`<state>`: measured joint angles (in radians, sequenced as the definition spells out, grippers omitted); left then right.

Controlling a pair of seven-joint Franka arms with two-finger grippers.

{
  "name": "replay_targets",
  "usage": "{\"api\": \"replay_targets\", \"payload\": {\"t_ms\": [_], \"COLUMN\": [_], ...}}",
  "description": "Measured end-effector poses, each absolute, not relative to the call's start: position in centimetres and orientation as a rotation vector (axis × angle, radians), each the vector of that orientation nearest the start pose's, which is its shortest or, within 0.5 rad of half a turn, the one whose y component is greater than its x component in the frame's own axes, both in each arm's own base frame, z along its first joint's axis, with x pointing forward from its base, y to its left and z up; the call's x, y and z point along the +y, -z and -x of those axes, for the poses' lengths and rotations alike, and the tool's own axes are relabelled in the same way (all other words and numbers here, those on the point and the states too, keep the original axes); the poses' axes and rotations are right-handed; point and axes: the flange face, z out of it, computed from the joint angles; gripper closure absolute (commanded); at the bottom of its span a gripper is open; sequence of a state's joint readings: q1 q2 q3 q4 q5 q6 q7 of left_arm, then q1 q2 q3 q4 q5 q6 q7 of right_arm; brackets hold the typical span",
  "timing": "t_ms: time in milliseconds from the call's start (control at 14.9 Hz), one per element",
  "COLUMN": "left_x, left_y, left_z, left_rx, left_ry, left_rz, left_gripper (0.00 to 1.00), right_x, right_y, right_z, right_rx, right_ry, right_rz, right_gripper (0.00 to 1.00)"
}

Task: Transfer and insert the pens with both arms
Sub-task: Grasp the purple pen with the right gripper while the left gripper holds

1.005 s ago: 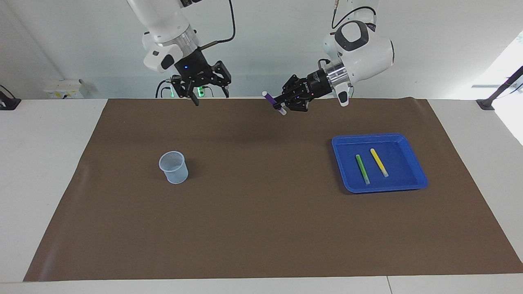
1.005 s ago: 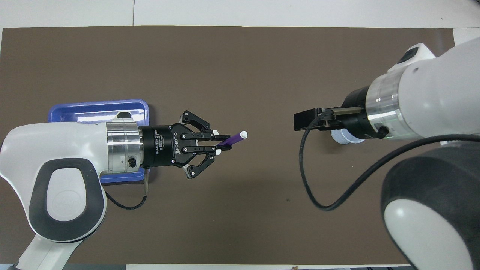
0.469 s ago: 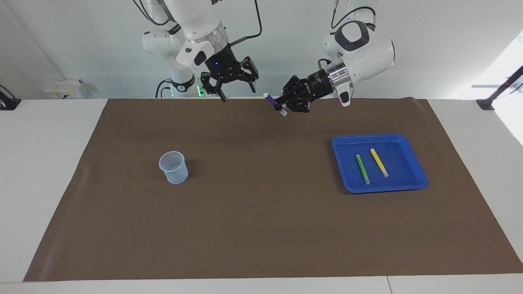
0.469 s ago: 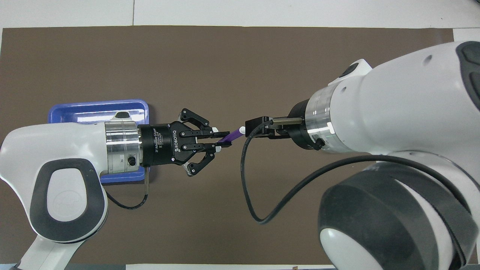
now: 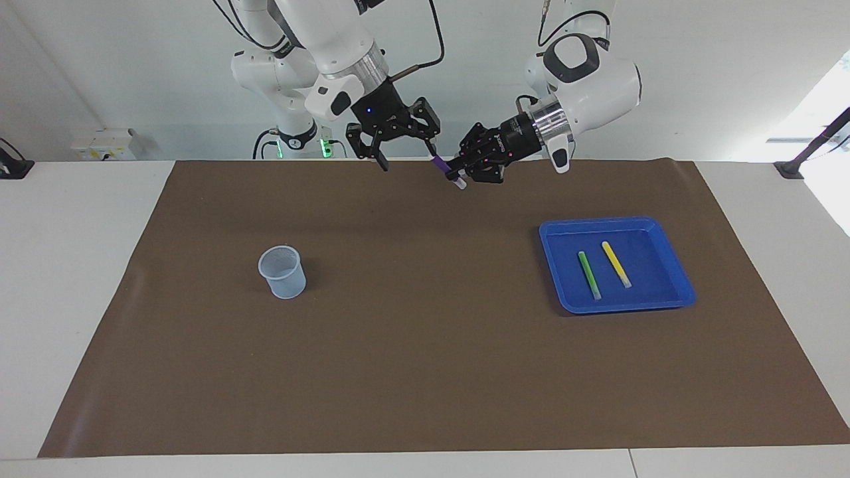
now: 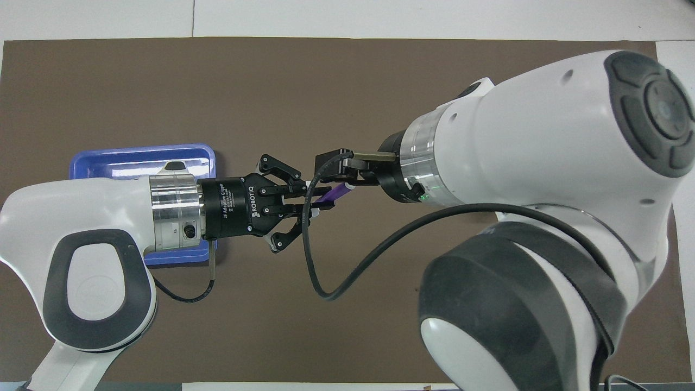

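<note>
My left gripper (image 5: 457, 174) is in the air over the middle of the mat, shut on the purple pen (image 5: 442, 167). The pen is tilted, its whitish end pointing down. My right gripper (image 5: 408, 157) is open beside it, one fingertip (image 5: 433, 149) at the pen's upper end. In the overhead view the purple pen (image 6: 337, 192) sticks out of the left gripper (image 6: 316, 198) under the right hand. The green pen (image 5: 589, 275) and the yellow pen (image 5: 616, 263) lie side by side in the blue tray (image 5: 679, 292).
A pale blue mesh cup (image 5: 282, 271) stands upright on the brown mat (image 5: 425, 372) toward the right arm's end. The blue tray (image 6: 136, 155) sits toward the left arm's end, partly covered by the left arm in the overhead view.
My right arm has swung from above the cup's end of the table over to the left gripper, bringing its open fingers to the pen's free end. The left gripper has held the pen nearly still.
</note>
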<state>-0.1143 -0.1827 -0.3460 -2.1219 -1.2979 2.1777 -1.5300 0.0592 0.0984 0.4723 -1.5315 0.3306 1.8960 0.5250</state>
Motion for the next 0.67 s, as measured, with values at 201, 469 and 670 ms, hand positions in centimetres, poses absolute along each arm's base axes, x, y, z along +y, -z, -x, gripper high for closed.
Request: {"api": "replay_targets", "payload": {"t_ms": [201, 469, 670], "left_x": [-27.82, -27.76, -27.92], "left_y": [-53.19, -53.08, -53.04], "left_z": [-45.93, -45.96, -45.9], "left_rx": [1.693, 1.699, 1.702], "left_ry": [0.953, 0.953, 0.946], "left_rz": [-1.406, -1.397, -1.389], "left_gripper": [1.0, 1.0, 1.0], "right_x": [32.1, 32.11, 32.28], "right_y": [-62.96, -62.96, -62.97], "right_z": [-52.15, -52.15, -52.04], "right_rx": [0.082, 0.083, 0.079], "right_ry": [0.065, 0.064, 0.063], "right_rz": [2.68, 2.68, 2.679], "right_gripper": [0.06, 0.49, 0.96]}}
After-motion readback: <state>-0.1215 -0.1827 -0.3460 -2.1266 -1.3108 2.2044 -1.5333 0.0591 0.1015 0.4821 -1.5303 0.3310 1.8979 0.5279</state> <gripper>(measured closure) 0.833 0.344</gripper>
